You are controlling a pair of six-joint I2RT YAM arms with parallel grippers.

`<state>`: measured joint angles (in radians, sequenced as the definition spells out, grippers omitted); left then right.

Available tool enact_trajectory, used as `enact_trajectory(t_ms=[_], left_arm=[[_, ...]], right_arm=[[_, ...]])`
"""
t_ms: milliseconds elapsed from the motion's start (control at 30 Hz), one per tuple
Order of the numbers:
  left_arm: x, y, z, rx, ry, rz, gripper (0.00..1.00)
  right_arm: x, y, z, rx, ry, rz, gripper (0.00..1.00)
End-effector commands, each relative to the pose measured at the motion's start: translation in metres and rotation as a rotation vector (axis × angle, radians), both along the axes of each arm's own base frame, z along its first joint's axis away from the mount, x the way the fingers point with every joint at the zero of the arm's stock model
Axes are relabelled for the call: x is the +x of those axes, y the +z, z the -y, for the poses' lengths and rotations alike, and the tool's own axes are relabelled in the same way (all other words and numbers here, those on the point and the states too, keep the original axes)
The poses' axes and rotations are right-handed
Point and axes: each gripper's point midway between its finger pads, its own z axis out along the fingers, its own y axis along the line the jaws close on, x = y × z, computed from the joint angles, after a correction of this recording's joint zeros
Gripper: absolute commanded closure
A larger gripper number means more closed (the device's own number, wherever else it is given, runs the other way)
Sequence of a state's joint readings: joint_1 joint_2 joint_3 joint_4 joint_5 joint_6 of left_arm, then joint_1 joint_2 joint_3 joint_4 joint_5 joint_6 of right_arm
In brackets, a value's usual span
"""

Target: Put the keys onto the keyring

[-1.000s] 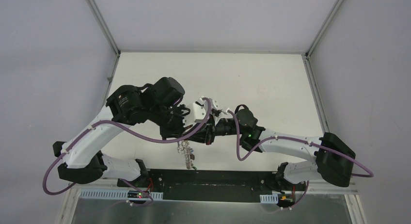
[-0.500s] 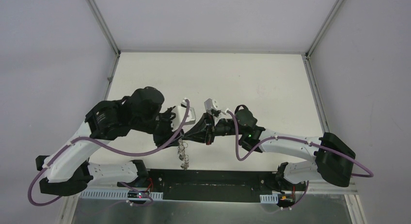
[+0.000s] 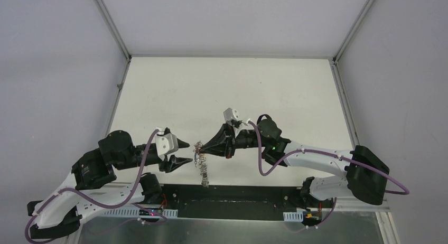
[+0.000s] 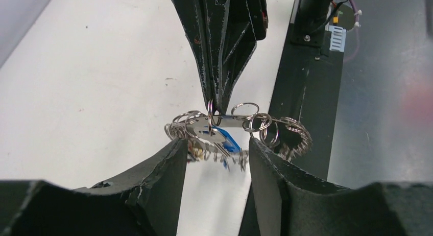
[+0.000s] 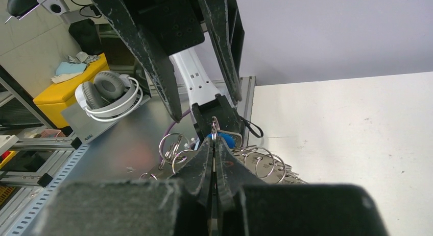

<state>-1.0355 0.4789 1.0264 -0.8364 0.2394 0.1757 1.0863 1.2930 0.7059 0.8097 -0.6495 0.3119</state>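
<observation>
My right gripper [image 3: 205, 146] is shut on the keyring [image 3: 199, 148], a silvery metal ring edged with many wire loops, and holds it above the table near the front edge. A string of keys [image 3: 204, 175] hangs down from it. In the left wrist view the keyring [image 4: 255, 122] lies flat under the right gripper's tip [image 4: 215, 107], with a blue-headed key [image 4: 230, 144] on it. My left gripper [image 4: 218, 150] is open and empty, its fingers [image 4: 166, 167] just short of the ring. In the right wrist view the ring's loops [image 5: 265, 163] spread round my shut jaws [image 5: 214, 142].
A black base strip [image 3: 238, 194] and a metal shelf run along the table's near edge. White headphones [image 5: 107, 95] and a yellow box [image 5: 64, 90] sit beyond the table on the left arm's side. The white table [image 3: 238, 85] stretches behind the arms.
My left arm has turned its gripper, which now stands open beside the keyring. My right arm has held still with the ring.
</observation>
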Motion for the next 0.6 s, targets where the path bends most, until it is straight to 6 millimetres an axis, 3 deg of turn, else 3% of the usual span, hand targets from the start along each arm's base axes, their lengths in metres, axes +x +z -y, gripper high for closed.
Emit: enact_trajectory(t_ms=[0, 400, 567], left_arm=[[0.003, 0.029, 0.011, -0.157, -0.024, 0.122, 0.53], [0.006, 0.016, 0.018, -0.108, -0.049, 0.142, 0.78], [0.005, 0.013, 0.02, -0.092, -0.06, 0.136, 0.82]], right_arm=[[-0.006, 0.038, 0.009, 0.117, 0.011, 0.076, 1.0], [-0.006, 0.038, 0.01, 0.115, 0.004, 0.073, 1.0], [-0.005, 0.038, 0.01, 0.114, 0.0, 0.072, 1.0]])
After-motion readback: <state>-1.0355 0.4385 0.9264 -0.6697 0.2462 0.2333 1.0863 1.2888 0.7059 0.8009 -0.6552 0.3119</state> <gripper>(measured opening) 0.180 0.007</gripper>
